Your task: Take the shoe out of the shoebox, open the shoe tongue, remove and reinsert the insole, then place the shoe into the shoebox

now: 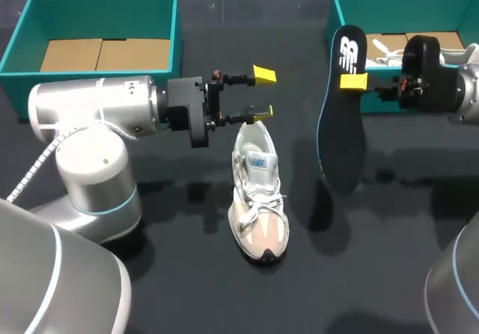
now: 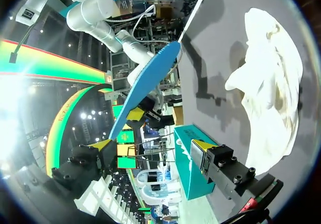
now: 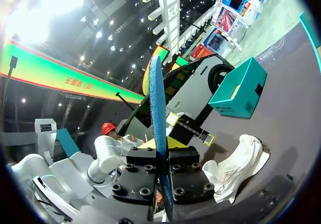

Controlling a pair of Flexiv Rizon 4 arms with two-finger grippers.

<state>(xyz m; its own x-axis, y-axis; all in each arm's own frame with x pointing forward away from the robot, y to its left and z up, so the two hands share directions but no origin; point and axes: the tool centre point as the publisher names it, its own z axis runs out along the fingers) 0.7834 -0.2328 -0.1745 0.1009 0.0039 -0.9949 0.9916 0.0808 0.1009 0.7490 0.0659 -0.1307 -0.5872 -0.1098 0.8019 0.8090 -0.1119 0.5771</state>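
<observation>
A white and beige shoe (image 1: 258,199) lies on the dark table, toe toward me; it also shows in the left wrist view as the shoe (image 2: 271,83). My left gripper (image 1: 262,93) hangs open just above its heel, nothing between the fingers (image 2: 203,146). My right gripper (image 1: 353,81) is shut on a dark insole (image 1: 340,102) with a blue underside, holding it up on edge in front of the right teal shoebox (image 1: 404,1). From the right wrist the insole (image 3: 156,113) stands edge-on between the fingers, with the shoe (image 3: 241,163) beyond.
A second teal shoebox (image 1: 97,4) with a cardboard floor stands at the back left. Inside the right box lies another white shoe (image 1: 382,49), partly hidden by my right wrist. My left arm's base (image 1: 97,177) fills the near left.
</observation>
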